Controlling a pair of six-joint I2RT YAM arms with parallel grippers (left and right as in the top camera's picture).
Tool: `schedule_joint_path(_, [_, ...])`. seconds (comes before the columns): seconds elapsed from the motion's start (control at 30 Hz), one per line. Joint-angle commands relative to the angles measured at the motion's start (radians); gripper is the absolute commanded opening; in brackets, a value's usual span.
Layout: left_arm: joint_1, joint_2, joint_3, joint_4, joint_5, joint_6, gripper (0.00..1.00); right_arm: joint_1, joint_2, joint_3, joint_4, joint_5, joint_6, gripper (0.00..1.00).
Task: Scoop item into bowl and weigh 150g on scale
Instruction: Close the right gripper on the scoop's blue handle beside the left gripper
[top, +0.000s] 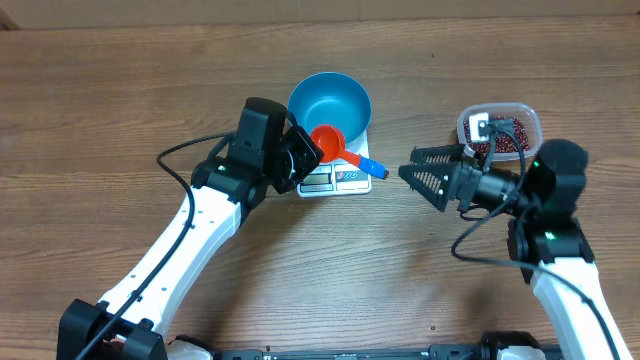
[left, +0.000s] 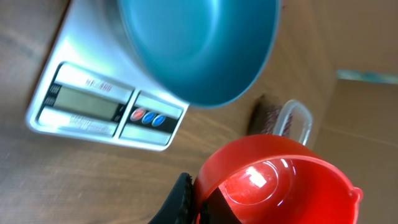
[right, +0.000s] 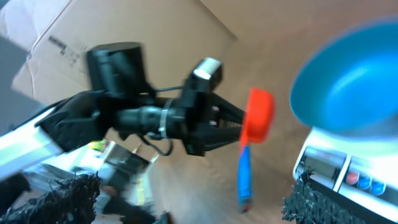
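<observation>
The blue bowl (top: 329, 102) stands on the white scale (top: 337, 180), and its inside shows only blue. My left gripper (top: 308, 152) is shut on the rim of a red scoop (top: 327, 143), whose blue handle (top: 372, 167) points right over the scale's right edge. In the left wrist view the scoop (left: 280, 186) is empty and hangs beside the bowl (left: 199, 50), to the lower right of the scale's display (left: 84, 102). The red-brown beans (top: 505, 138) lie in a clear tub (top: 526, 115) at the right. My right gripper (top: 425, 172) stands open between scale and tub, holding nothing.
The right wrist view shows the left arm holding the scoop (right: 260, 115), with the bowl (right: 348, 81) and scale (right: 336, 168) at the right and a cardboard box (right: 93, 37) behind. Bare wooden tabletop (top: 330, 270) lies in front.
</observation>
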Motion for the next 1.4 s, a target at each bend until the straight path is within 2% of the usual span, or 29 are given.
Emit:
schedule_joint_path(0.0, [-0.006,0.000,-0.005,-0.046,-0.004,-0.032,0.04,0.008,0.082,0.015,0.007,-0.030,0.074,0.91])
schedule_joint_path(0.2, [-0.007,0.001,-0.005,-0.138,-0.022,-0.033,0.04,0.119,0.125,0.015,0.002,0.126,0.076,0.75])
schedule_joint_path(0.4, [-0.007,0.001,-0.005,-0.162,-0.048,-0.031,0.05,0.246,0.125,0.015,-0.056,0.346,0.143,0.65])
schedule_joint_path(0.53, [-0.008,0.001,-0.005,-0.183,-0.057,-0.023,0.05,0.340,0.126,0.015,-0.096,0.449,0.162,0.47])
schedule_joint_path(0.73, [-0.022,0.009,-0.005,-0.215,-0.082,-0.010,0.04,0.438,0.142,0.015,-0.096,0.558,0.236,0.41])
schedule_joint_path(0.97, [-0.026,0.010,-0.005,-0.214,-0.082,-0.010,0.05,0.483,0.171,0.015,-0.095,0.616,0.291,0.30])
schedule_joint_path(1.37, [-0.027,0.011,-0.005,-0.214,-0.066,-0.010,0.04,0.484,0.172,0.015,-0.087,0.636,0.291,0.25])
